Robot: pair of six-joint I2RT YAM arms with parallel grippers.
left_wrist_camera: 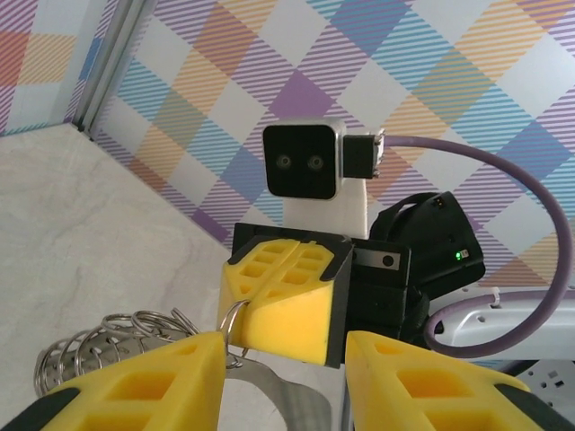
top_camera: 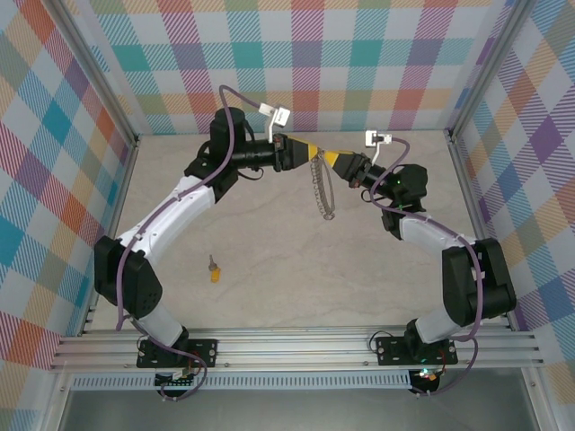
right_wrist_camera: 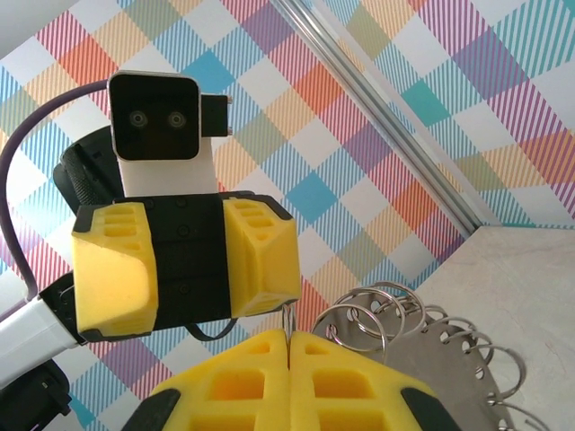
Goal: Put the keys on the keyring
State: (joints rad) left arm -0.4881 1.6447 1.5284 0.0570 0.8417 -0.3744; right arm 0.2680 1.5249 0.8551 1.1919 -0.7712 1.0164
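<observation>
The keyring (top_camera: 324, 190), a silvery loop of small rings, hangs in the air between the two grippers at the back of the table. My right gripper (top_camera: 327, 159) is shut on one of its small rings, the wire pinched at the fingertips (right_wrist_camera: 289, 346), and the other rings (right_wrist_camera: 422, 346) fan out to the right. My left gripper (top_camera: 310, 151) faces it tip to tip, jaws open. In the left wrist view the right gripper's tip (left_wrist_camera: 247, 305) sits just beyond the gap, and the pinched ring touches the left finger (left_wrist_camera: 171, 377). The yellow-headed key (top_camera: 215, 270) lies on the table, front left.
Plaid walls and metal frame posts (top_camera: 458, 153) enclose the table on three sides. Both arms arch inward from their bases at the near rail (top_camera: 296, 346). The pale tabletop (top_camera: 296, 278) stretches beneath the hanging keyring.
</observation>
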